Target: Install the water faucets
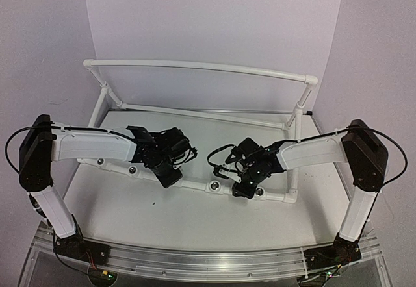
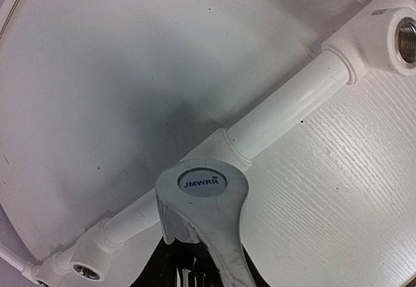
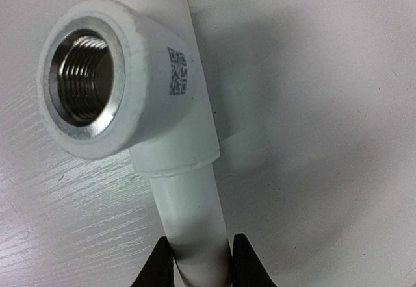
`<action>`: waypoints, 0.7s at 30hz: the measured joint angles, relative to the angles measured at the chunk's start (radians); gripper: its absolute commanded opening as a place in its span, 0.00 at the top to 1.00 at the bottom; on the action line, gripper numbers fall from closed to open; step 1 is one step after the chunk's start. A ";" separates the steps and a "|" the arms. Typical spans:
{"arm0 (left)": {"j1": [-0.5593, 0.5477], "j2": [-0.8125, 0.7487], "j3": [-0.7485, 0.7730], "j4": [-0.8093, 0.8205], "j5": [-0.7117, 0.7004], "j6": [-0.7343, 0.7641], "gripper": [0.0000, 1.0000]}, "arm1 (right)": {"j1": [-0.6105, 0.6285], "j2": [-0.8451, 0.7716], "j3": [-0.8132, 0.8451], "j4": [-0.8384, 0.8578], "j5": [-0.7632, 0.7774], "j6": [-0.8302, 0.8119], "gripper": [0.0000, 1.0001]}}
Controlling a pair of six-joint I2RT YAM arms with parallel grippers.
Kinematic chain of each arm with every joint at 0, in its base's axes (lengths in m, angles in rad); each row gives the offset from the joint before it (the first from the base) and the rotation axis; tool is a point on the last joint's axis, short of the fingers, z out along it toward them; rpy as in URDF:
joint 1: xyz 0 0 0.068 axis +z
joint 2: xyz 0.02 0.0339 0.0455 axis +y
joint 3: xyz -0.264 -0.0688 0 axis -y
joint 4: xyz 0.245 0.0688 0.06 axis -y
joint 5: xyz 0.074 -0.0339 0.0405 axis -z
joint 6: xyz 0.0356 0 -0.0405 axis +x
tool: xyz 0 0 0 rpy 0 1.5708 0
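**While your left jaws hold the faucet, your right jaws clamp the pipe**

When you look through the left wrist camera, the water faucet sits in your left jaws, which are closed on its lower part. Its chrome handle with the round cap stands just in front of the near rail of the white pipe frame. Whether its thread touches a fitting, you cannot tell. Further along this rail, a side socket shows bare thread. Your right jaws are closed on the same rail, one finger at each side, just below a tee socket. The frame rests on the white bench.
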 measured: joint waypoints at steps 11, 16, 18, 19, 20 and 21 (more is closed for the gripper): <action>-0.001 -0.001 -0.002 -0.006 0.007 0.214 1.00 | 0.000 0.000 0.000 -0.001 -0.005 0.000 1.00; 0.006 -0.026 -0.035 0.020 0.029 0.344 1.00 | 0.001 0.000 0.000 -0.002 -0.009 0.000 1.00; 0.012 -0.031 -0.037 0.019 0.043 0.402 1.00 | 0.004 0.000 0.001 -0.002 -0.012 0.000 1.00; 0.014 -0.033 -0.038 0.019 0.048 0.421 1.00 | 0.004 0.000 0.001 -0.002 -0.012 0.000 1.00; 0.017 -0.034 -0.038 0.017 0.053 0.444 1.00 | 0.005 0.000 0.001 -0.002 -0.012 0.000 1.00; 0.020 -0.034 -0.038 0.016 0.059 0.469 1.00 | 0.005 0.000 0.001 -0.002 -0.013 0.000 1.00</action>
